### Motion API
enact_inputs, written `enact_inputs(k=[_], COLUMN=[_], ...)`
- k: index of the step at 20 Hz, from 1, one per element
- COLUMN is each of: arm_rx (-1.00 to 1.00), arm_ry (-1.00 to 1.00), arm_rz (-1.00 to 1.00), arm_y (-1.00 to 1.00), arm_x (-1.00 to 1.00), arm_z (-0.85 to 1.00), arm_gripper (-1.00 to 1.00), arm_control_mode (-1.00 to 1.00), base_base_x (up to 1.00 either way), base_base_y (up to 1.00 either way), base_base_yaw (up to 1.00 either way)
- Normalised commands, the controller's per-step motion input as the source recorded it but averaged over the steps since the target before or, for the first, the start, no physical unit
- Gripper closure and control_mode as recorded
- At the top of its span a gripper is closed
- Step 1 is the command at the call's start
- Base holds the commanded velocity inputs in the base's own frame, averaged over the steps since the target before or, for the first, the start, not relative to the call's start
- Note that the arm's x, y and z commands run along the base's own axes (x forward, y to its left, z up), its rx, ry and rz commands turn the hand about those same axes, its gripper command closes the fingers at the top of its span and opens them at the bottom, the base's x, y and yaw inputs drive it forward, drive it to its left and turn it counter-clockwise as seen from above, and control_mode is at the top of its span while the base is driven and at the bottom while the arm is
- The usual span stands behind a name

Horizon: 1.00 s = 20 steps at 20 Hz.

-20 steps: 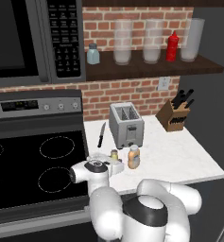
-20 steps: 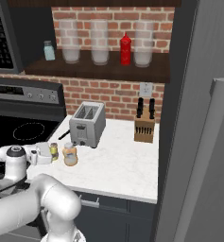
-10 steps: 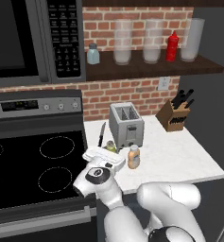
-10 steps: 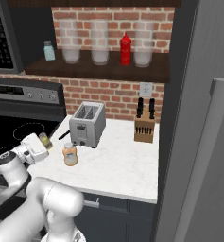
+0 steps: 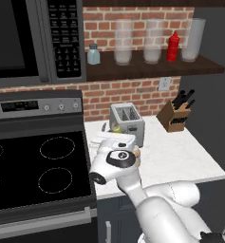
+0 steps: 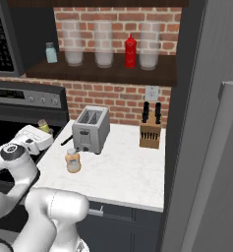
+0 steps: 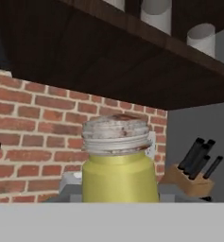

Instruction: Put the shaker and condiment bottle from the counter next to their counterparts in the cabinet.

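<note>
My gripper is shut on the yellow-green shaker, which hangs above the counter just left of the toaster. From the right base view, the shaker sticks up out of the gripper over the counter's left edge. In the hand view the shaker is close up, with its worn cap on top. The orange-tan condiment bottle stands on the counter in front of the toaster; the arm mostly hides it in the left base view. On the cabinet shelf stand the blue-grey shaker and the red squeeze bottle.
A silver toaster and a knife block stand at the back of the counter. Two of the three tall clear jars sit on the shelf between the counterparts. A stove lies to the left under a microwave.
The arm has lifted the shaker off the counter and raised it beside the toaster. The condiment bottle has stayed put.
</note>
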Motion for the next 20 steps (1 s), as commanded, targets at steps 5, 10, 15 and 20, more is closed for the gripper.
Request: enact_inputs(k=[5,10,15,20], arm_rx=[0.03,0.1,0.09,0.06], arm_ry=[0.33,0.2,0.02,0.02], arm_rz=[0.18,0.21,0.34,0.33], arm_y=[-0.22,-0.36,-0.15,-0.03], arm_x=[-0.22,-0.14,-0.1,-0.01], arm_z=[0.96,0.99,0.96,1.0], arm_gripper=[1.0,1.0,1.0,1.0], arm_control_mode=[-1.0,-1.0,-1.0,-1.0], base_base_x=[0.0,0.0,0.0,0.0], base_base_y=[0.0,0.0,0.0,0.0], base_base_yaw=[0.0,0.0,0.0,0.0])
